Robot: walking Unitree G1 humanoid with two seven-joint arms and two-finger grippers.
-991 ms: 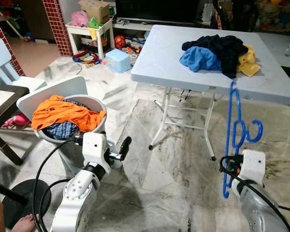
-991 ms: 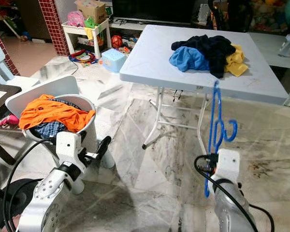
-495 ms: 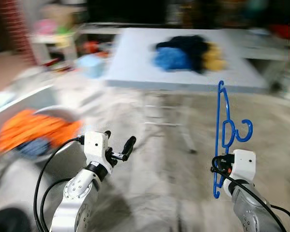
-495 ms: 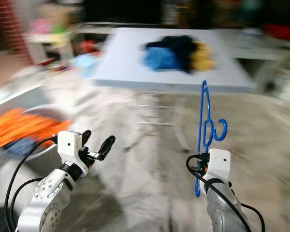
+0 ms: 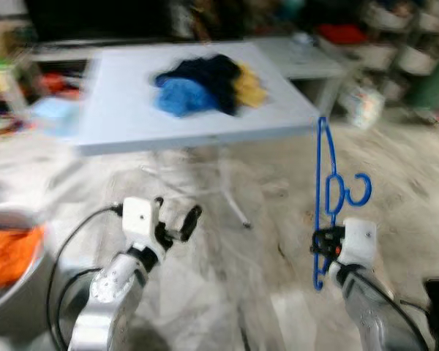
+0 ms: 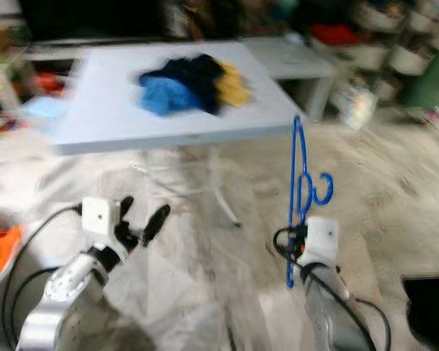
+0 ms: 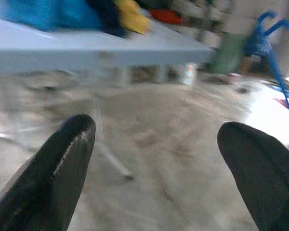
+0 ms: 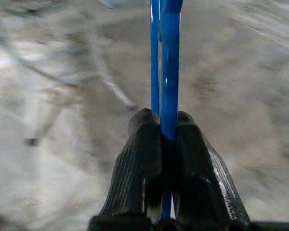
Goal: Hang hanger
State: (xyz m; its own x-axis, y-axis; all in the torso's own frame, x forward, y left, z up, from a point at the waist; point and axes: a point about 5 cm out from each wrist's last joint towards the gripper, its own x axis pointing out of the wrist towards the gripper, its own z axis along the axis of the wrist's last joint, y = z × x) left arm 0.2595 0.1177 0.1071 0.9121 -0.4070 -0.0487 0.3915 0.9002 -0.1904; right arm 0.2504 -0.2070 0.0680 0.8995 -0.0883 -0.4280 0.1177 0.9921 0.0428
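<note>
A blue plastic hanger [image 5: 323,191] stands upright in front of me on the right, its hook pointing right. My right gripper [image 8: 166,144] is shut on the hanger's [image 8: 169,57] lower bar, with the fingers [image 8: 197,168] pressed on both sides. My left gripper [image 5: 177,223] is held out low on the left, open, with nothing between its fingers [image 7: 67,159]. The views are blurred by motion.
A white folding table [image 5: 124,117] stands ahead with a pile of dark, blue and yellow clothes [image 5: 205,84]. A basket with an orange garment [image 5: 7,252] is at the far left edge. Shelves with clutter [image 5: 380,44] run along the back right. Marble floor lies ahead.
The whole picture has swung: the table and basket slid left and shelves came in at the right, so the camera turned right. Both grippers have moved and the right one keeps its hold.
</note>
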